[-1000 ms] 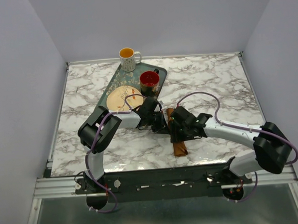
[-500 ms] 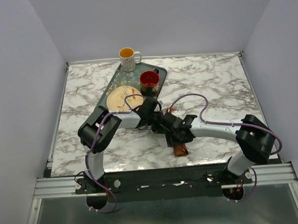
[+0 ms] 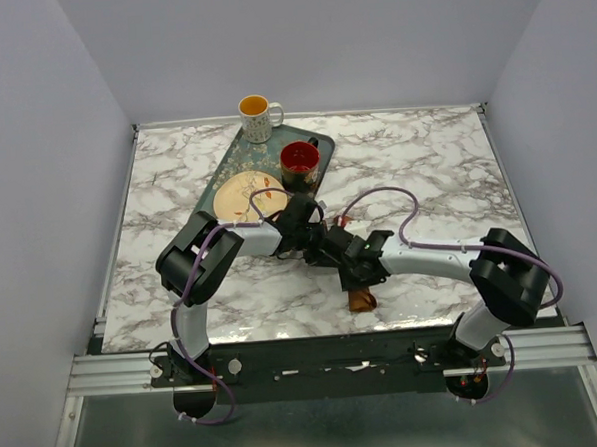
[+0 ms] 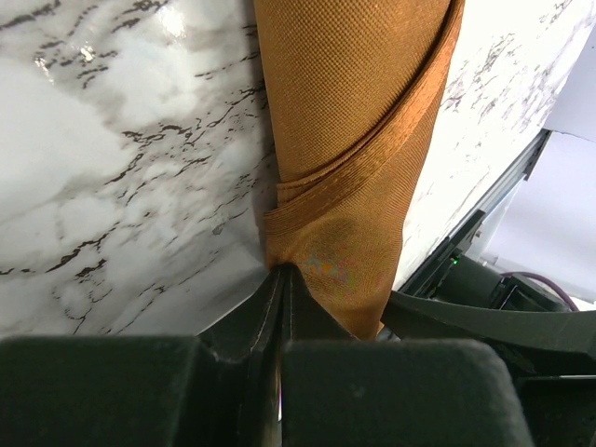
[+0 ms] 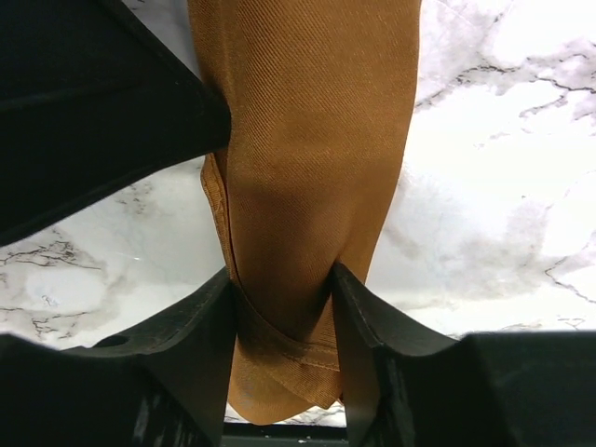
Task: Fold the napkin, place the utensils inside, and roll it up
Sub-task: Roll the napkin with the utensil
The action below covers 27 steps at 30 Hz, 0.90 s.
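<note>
The napkin [image 3: 361,300] is a rust-brown roll lying on the marble table; only its near end and a bit of its far end show from above. In the left wrist view the napkin [image 4: 349,130] runs away from my left gripper [image 4: 282,270], whose jaws are shut with a fold of the cloth's edge pinched at their tips. My right gripper [image 5: 284,298] straddles the napkin [image 5: 307,140], both fingers pressing into its sides so the roll narrows between them. From above, the left gripper [image 3: 325,247] and right gripper [image 3: 359,278] meet over the roll. The utensils are out of view.
A dark green tray [image 3: 237,159] at the back left holds a cream plate [image 3: 249,196] and a red cup [image 3: 299,161]. A yellow mug [image 3: 258,115] stands behind it. The table's front edge lies just past the roll's near end. The left gripper's black body [image 5: 93,112] crowds the roll.
My right gripper moved down a little beside the left gripper, and its jaws narrowed onto the cloth. Less of the napkin shows from above. The left gripper stayed put.
</note>
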Motion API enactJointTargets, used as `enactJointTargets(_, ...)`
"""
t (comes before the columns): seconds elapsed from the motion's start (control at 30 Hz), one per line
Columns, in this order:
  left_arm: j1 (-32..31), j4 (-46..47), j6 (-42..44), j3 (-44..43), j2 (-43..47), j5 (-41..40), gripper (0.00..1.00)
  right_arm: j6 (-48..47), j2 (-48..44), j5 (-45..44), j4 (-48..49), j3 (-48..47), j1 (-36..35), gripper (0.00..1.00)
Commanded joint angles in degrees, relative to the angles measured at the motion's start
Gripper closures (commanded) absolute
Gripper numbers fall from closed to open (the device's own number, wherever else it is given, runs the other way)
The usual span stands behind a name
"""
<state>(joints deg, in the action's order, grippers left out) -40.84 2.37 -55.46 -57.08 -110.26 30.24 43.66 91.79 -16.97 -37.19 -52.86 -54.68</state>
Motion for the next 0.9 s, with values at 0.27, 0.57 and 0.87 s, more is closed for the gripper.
enactJointTargets(0.27, -0.2, -4.0, 1.8, 0.3, -1.7, -4.3, 0.92, 1.3, -11.5, 10.1, 16.5, 13.6, 6.4, 0.79)
enactJointTargets(0.57, -0.2, -5.4, 2.0, -2.1, -1.5, -4.0, 0.92, 1.3, -15.8, 20.1, 28.4, 21.6, 10.5, 0.78)
enactJointTargets(0.87, -0.2, -7.2, 1.9, -4.1, 1.1, -4.4, 0.91, 1.6, -18.8, 29.5, 41.8, 31.1, 15.7, 0.73)
